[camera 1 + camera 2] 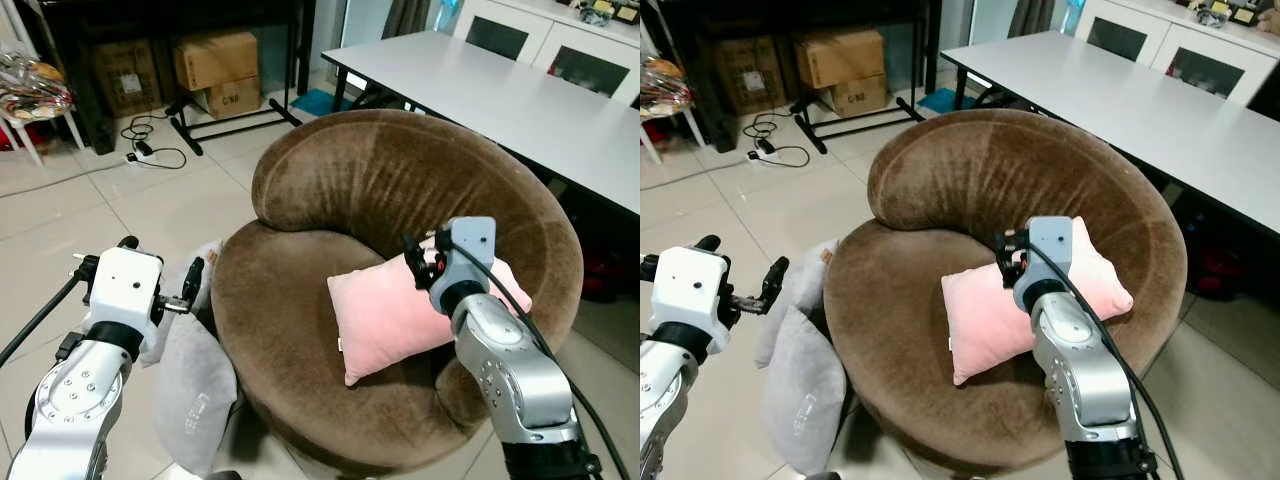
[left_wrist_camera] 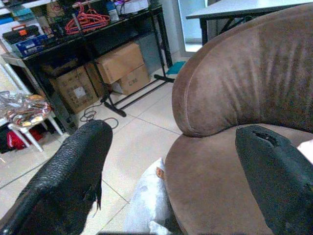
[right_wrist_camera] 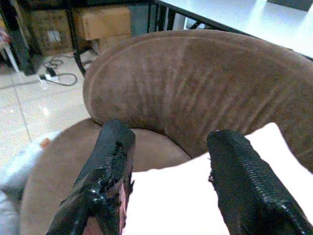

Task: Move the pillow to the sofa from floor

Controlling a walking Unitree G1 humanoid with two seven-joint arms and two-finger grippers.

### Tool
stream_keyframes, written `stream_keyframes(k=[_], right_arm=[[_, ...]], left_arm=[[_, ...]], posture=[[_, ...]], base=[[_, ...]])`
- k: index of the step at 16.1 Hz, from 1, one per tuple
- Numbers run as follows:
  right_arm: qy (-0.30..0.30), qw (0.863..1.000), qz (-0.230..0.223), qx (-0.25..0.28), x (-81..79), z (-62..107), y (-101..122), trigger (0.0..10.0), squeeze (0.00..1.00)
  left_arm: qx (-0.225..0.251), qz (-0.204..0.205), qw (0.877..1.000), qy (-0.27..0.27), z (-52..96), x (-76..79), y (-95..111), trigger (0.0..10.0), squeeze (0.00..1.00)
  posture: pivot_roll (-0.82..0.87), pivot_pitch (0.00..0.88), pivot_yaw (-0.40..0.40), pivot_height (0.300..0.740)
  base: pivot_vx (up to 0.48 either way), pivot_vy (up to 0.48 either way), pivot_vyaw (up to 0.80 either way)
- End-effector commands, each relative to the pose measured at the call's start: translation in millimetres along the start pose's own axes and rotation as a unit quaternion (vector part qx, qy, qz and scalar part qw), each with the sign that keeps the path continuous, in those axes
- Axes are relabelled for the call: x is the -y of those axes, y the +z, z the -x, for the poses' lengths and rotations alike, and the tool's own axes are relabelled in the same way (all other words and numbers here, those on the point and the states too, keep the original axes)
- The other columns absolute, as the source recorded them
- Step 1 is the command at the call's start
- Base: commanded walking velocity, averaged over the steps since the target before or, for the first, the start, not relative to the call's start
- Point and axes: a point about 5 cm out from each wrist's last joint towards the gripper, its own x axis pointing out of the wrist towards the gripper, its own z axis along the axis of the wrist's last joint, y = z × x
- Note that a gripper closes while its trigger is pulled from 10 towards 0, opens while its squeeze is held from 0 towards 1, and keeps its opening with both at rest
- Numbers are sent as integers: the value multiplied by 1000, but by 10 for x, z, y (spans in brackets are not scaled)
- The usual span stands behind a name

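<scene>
Two hands spread wide: pink pillow [image 1: 400,310] lies on brown sofa [image 1: 300,330], tiled floor [image 1: 60,220].

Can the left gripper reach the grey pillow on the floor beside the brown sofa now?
Probably yes: the open left gripper hovers well above and to the left of the grey pillow, with nothing between them.

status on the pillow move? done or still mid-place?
Looks done: the pink pillow lies on the brown sofa seat, leaning toward the backrest. In hand: nothing; the right gripper hangs open just above the pillow, the left gripper is open beside the sofa's edge. Left: probably pulling the right arm back. A grey cushion sits on the floor against the sofa.
</scene>
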Motion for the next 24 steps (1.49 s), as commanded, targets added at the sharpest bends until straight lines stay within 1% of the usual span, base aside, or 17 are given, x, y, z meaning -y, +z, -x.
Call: stream_keyframes(k=[1, 4, 5, 8, 9, 11, 12, 13, 14, 15, 17, 19, 21, 22, 24], right_arm=[[-5, 1000, 8, 1, 29, 16, 33, 10000, 0], [-16, 1000, 5, -11, 66, 28, 20, 10000, 0], [-16, 1000, 3, -12, 60, 30, 20, 10000, 0], [-18, 1000, 14, -13, 38, 50, 32, 10000, 0], [-21, 999, 25, -13, 49, 53, 44, 10000, 0], [-11, 999, 30, -14, 57, 51, 48, 10000, 0], [-8, 998, 65, -12, 80, 36, 47, 10000, 0], [-2, 997, 79, -8, 83, 28, 49, 10000, 0], [-2, 997, 74, -7, 84, 30, 49, 10000, 0], [-23, 998, 48, 17, 83, 34, 82, 10000, 0], [-23, 998, 42, 32, 66, 56, 86, 10000, 0], [19, 998, 60, -2, 5, 99, -71, 10000, 0], [21, 998, 58, -5, 3, 106, -105, 10000, 0], [24, 998, 61, -14, 27, 104, -154, 10000, 0], [21, 997, 75, -19, 53, 95, -182, 10000, 0]], left_arm=[[-6, -8, 1000, 2, 1, -1, -27, 10000, 0], [-5, -12, 1000, -4, -6, 10, -19, 10000, 0], [-5, -13, 1000, -6, -12, 3, -12, 10000, 0], [-5, -16, 1000, -10, -15, -29, -21, 10000, 0], [-2, -18, 1000, -6, -17, -37, -20, 10000, 0], [4, -32, 999, 9, -15, -55, -28, 10000, 0], [7, -37, 999, 19, -11, -69, -47, 10000, 0], [9, -39, 999, 26, -10, -75, -58, 10000, 0], [17, -47, 998, 30, -4, -78, -58, 10000, 0], [27, -49, 998, 34, 10, -100, -75, 10000, 0], [36, -40, 998, 38, 7, -132, -106, 10000, 0], [36, -40, 998, 40, 7, -146, -142, 10000, 0], [38, -43, 998, 40, 6, -141, -147, 10000, 0], [37, -42, 998, 39, 17, -105, -164, 10000, 0], [36, -41, 998, 38, 28, -80, -194, 10000, 0]], posture=[[40, 0, -104, 740], [42, 0, -97, 740], [41, 0, -87, 740], [25, 0, -69, 740], [26, 0, -70, 740], [28, 0, -76, 740], [31, 0, -82, 740], [31, 0, -82, 740], [32, 0, -65, 740], [21, 0, -48, 740], [17, 0, -38, 740], [18, 0, -37, 740], [18, 0, -37, 740], [35, 0, -57, 740], [34, 0, -53, 740]], base=[[-277, 0, 0], [-310, 0, 0], [-330, 0, 0], [-346, 0, 0], [0, 0, 0], [0, 0, 0], [0, 0, 0], [0, 0, 0], [0, 0, 0], [0, 0, 0], [0, 0, 0], [0, 0, 0], [0, 0, 0], [0, 326, 0], [0, 332, 0]])
